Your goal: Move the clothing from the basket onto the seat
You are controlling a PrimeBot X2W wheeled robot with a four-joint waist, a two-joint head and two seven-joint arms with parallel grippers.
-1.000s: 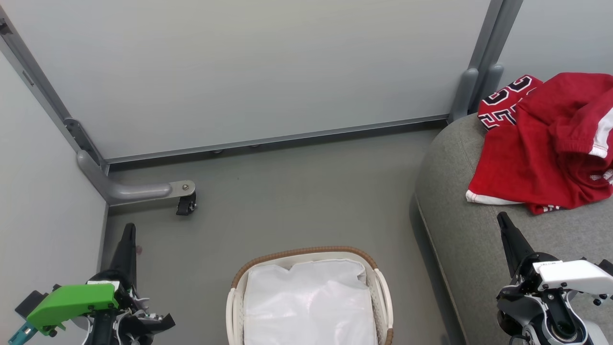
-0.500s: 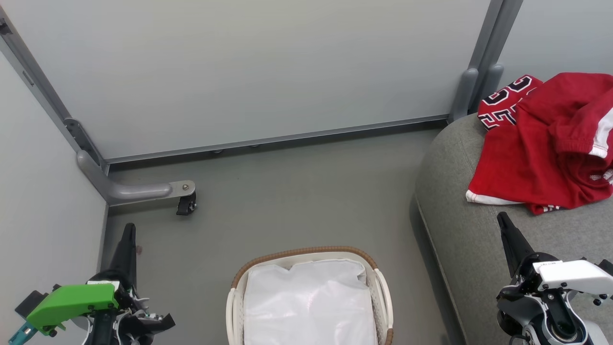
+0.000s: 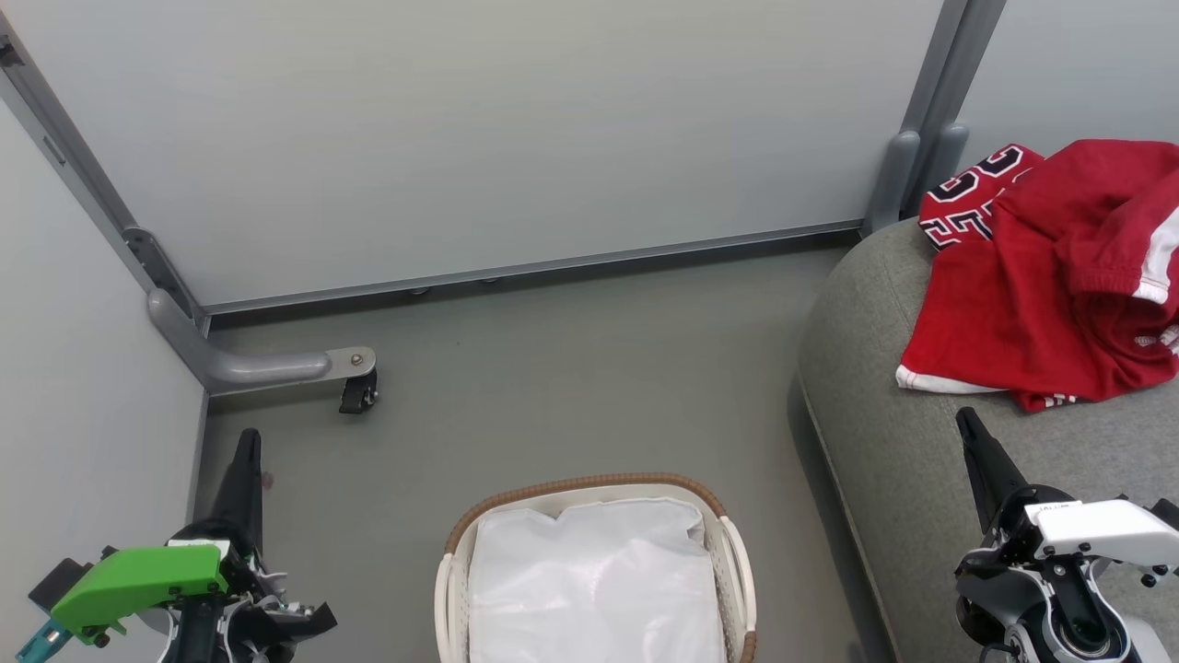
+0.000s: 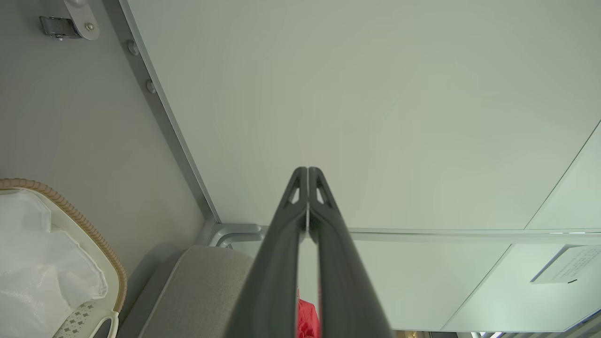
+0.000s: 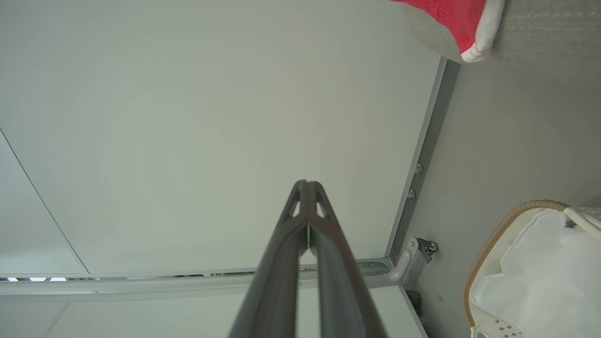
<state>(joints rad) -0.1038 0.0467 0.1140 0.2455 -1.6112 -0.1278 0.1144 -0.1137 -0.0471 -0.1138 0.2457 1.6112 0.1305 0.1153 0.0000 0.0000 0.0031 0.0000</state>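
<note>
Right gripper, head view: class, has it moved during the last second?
No. The right gripper stays shut, its tip at the same spot below the red clothing on the grey seat.

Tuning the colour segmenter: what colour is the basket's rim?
The rim is woven brown, on a white basket; clearest in the head view.
</note>
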